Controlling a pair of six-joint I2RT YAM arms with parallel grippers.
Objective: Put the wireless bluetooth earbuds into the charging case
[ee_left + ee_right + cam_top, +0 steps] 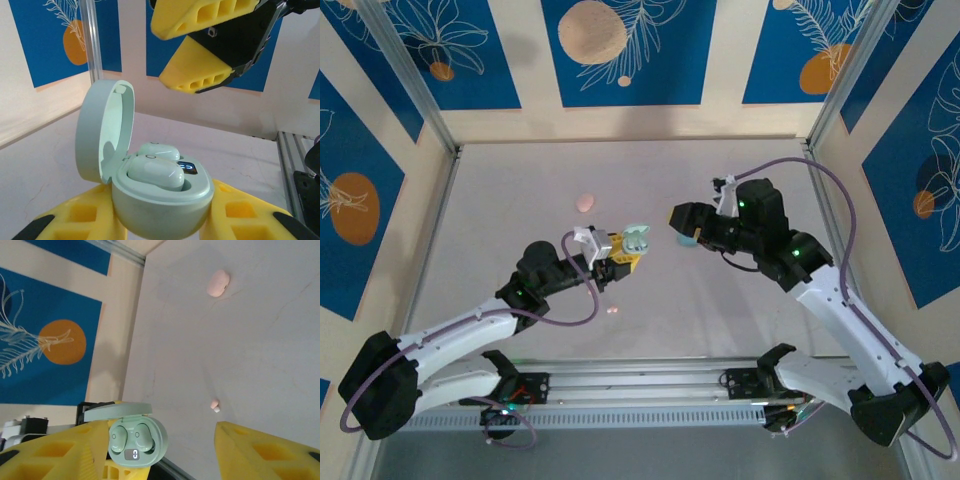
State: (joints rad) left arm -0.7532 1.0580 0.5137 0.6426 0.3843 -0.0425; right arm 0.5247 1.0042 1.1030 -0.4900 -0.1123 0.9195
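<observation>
Two mint earbuds (155,174) seated in open charging case (160,210) | left gripper (623,258) clamped on case | right gripper (160,55) parted near case | right wrist: loose pink earbud (214,405) beyond case

A pale grey table (520,250), faintly scuffed, forms the enclosure floor. Cream walls (720,50) surround it on three sides, hung with deep blue panels (455,45) printed with white line-drawn leaves and orange discs (355,207). One disc on the back wall is peach (592,32). Silver metal posts (410,75) stand at the back corners. A ribbed aluminium rail (650,410) runs along the table's near edge.
</observation>
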